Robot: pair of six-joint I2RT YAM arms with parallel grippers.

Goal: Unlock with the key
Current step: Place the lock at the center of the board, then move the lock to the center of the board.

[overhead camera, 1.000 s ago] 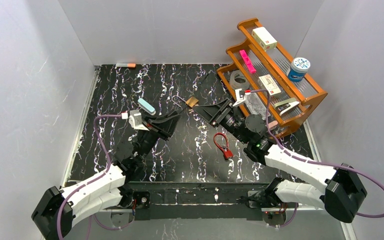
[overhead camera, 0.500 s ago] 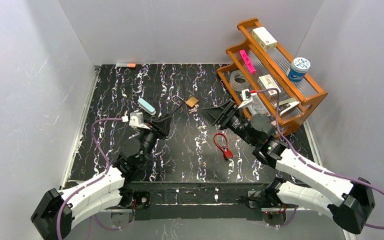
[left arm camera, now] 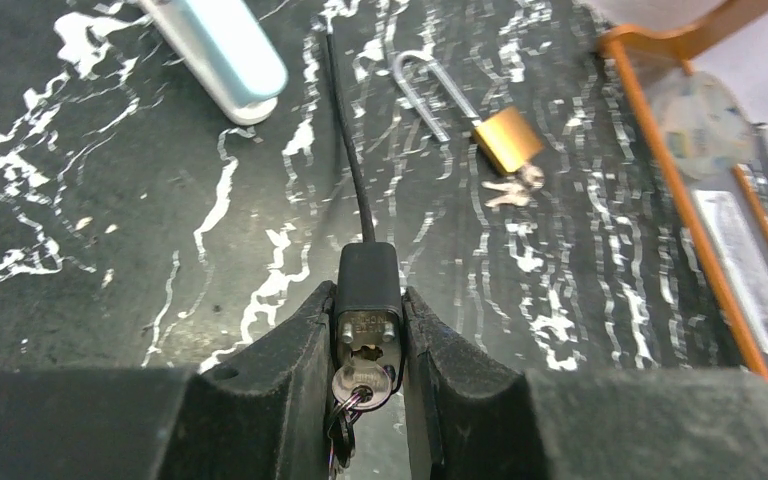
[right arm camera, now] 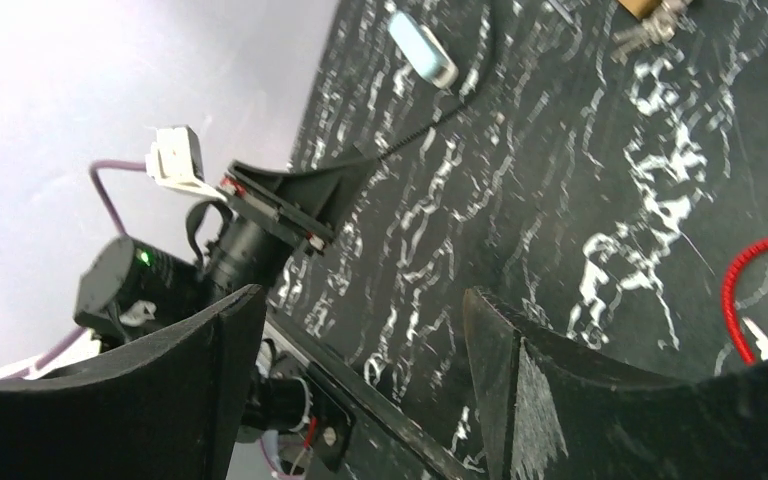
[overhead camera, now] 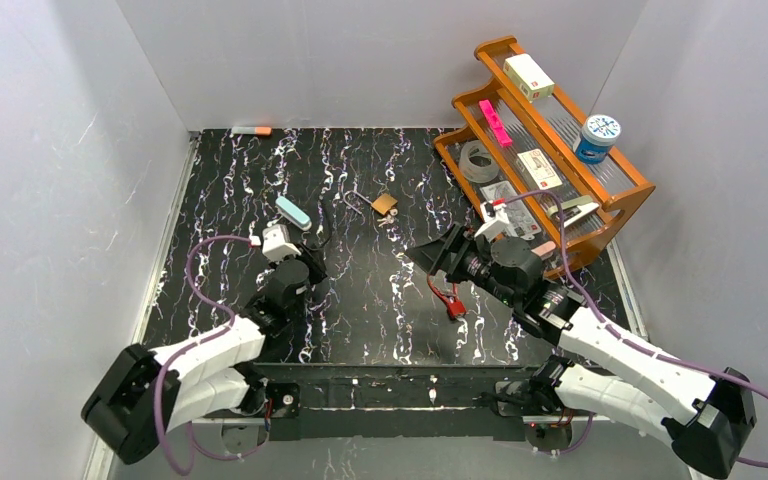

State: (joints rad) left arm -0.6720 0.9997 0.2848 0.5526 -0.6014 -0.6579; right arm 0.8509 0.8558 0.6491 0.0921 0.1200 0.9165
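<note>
My left gripper (left arm camera: 368, 305) is shut on a small black cable lock (left arm camera: 368, 285). A silver key (left arm camera: 362, 383) sits in its keyhole, with a ring hanging below. The lock's thin black cable (left arm camera: 350, 160) runs away across the mat. From above, the left gripper (overhead camera: 310, 258) is left of centre. My right gripper (overhead camera: 435, 258) stands open with nothing between its fingers, just left of a red cable lock (overhead camera: 447, 293). In the right wrist view the open gripper (right arm camera: 360, 310) faces the left arm (right arm camera: 260, 225).
A brass padlock (overhead camera: 385, 203) with an open shackle and small keys (left arm camera: 505, 195) lies at mid-table. A light blue bar (overhead camera: 293, 212) lies far left of it. A wooden rack (overhead camera: 610, 210) holding small items stands at the right. White walls enclose the black marbled mat.
The right gripper opened wide and drew back from the far middle toward the near side, beside the red lock. The left gripper pulled back slightly with the black lock still in it.
</note>
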